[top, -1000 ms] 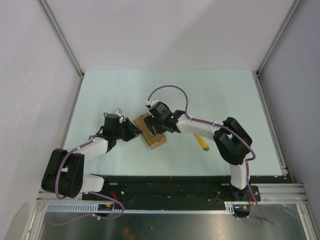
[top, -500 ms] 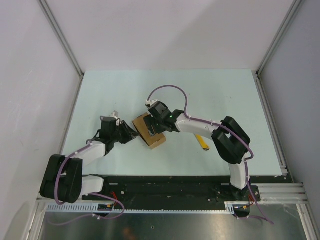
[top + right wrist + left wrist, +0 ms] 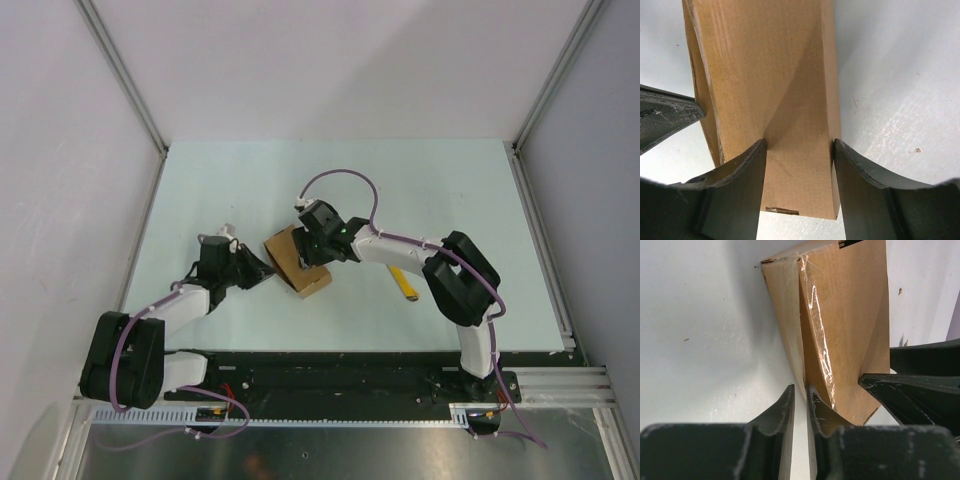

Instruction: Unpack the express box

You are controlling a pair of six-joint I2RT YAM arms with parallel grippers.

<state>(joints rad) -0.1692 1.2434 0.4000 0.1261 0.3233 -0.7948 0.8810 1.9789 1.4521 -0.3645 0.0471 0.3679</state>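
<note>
**A:** Claws first, starting at the left of the overhead view. How does the left claw (image 3: pixel 263 268) stand?

**B:** It is low over the table (image 3: pixel 450 190), left of centre, pointing right at the box (image 3: pixel 283 255). Its fingers (image 3: pixel 784 410) are almost together, with only a thin slit between them.

**A:** Is anything in that slit?

**B:** In its own camera, the edge of a cardboard flap runs down to the fingertips, with clear tape (image 3: pixel 816 325) shining along the seam beside it. I cannot tell whether the flap is pinched, because the tips hide the spot.

**A:** And the box itself?

**B:** It is brown cardboard, just left of centre in the overhead view, between the two claws. It is turned at an angle to the table's edges.

**A:** The right claw?

**B:** The right claw (image 3: pixel 306 264) reaches in from the upper right and sits over the box. In its wrist view one finger is over the box's broad face and the other is at its right edge, so it is not clamped on the box.

**A:** Further right?

**B:** A yellow-and-black knife (image 3: pixel 405 284) lies on the table right of centre, just below the right forearm in the frame and well apart from the box.
</note>
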